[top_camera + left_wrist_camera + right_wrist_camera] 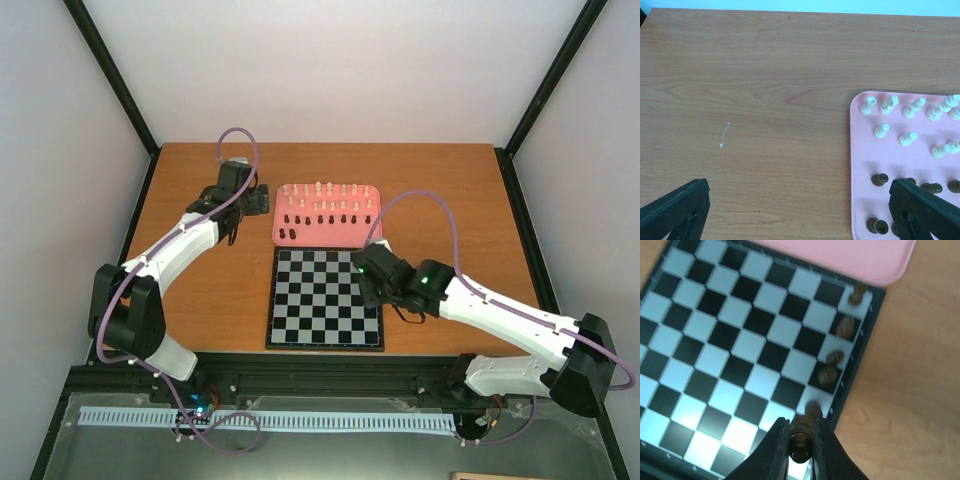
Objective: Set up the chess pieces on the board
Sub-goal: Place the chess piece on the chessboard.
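Observation:
The board [318, 300] lies at the table's front middle, with the pink tray [290, 230] behind it. The tray holds several cream pieces [318, 190] and dark pieces [330, 219]. My right gripper [363, 268] hangs over the board's right edge, shut on a dark brown piece [801, 437]. Several dark pieces [844, 326] stand in the board's [740, 340] right edge column. My left gripper [257, 198] is open and empty at the tray's left edge. In the left wrist view it [799, 187] spans bare wood and the tray's [858, 165] left rim, with cream pieces [882, 131] and dark pieces [879, 178] on it.
The wooden table [200, 300] is bounded by black frame posts at the back corners and white walls. A purple cable loops above each arm. The pink tray's corner [890, 270] lies just beyond the board's far right corner.

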Available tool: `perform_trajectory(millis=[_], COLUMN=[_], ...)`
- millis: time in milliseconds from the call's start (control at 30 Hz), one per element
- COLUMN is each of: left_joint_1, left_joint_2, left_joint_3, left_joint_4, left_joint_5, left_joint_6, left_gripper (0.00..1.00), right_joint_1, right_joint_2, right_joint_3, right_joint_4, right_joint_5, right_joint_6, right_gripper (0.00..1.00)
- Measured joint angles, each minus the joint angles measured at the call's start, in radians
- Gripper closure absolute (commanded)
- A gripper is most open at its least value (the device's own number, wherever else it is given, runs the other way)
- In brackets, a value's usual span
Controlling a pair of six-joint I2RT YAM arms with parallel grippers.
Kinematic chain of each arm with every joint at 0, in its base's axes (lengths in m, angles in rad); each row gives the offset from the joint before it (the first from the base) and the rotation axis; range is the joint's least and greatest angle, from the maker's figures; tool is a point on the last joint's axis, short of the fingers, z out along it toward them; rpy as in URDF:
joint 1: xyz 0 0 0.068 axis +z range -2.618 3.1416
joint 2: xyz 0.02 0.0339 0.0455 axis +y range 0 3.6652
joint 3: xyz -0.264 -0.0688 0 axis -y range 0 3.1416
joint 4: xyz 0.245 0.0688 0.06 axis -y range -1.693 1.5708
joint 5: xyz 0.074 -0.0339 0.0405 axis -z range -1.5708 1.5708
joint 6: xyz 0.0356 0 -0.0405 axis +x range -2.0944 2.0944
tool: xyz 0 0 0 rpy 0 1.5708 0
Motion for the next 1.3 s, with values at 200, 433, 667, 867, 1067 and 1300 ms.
perform_trajectory(millis=[200,433,667,867,1067,1300], left_joint_1=[0.0,0.0,0.0,0.0,0.0,0.0], left_joint_2=[0.003,0.003,0.003,0.003,0.007,0.016], left_joint_3=[0.0,0.0,0.0,0.0,0.0,0.0], left_joint_4=[0.0,0.0,0.0,0.0,0.0,0.0], left_joint_5=[0.0,0.0,0.003,0.004,0.003,0.004], left_joint_6=[0.0,0.0,0.0,0.0,0.0,0.0], left_gripper=[0.0,0.0,0.0,0.0,0.0,0.0], right_joint_1=[0.054,0.074,0.09,0.108,0.112,0.113], right_joint_2=[-0.041,-0.048,-0.029,-0.028,0.0,0.047], right_joint_3=[-0.079,-0.158,-0.264,-0.298,-0.298,-0.298], right_joint_4=[-0.07,-0.05,0.041,0.106,0.143,0.165], right_joint_5=[0.0,-0.008,-0.004,0.03,0.058,0.081], right_joint_6=[0.109,0.174,0.216,0.246,0.249,0.249], right_gripper=[0.96,0.96,0.96,0.96,0.96,0.95])
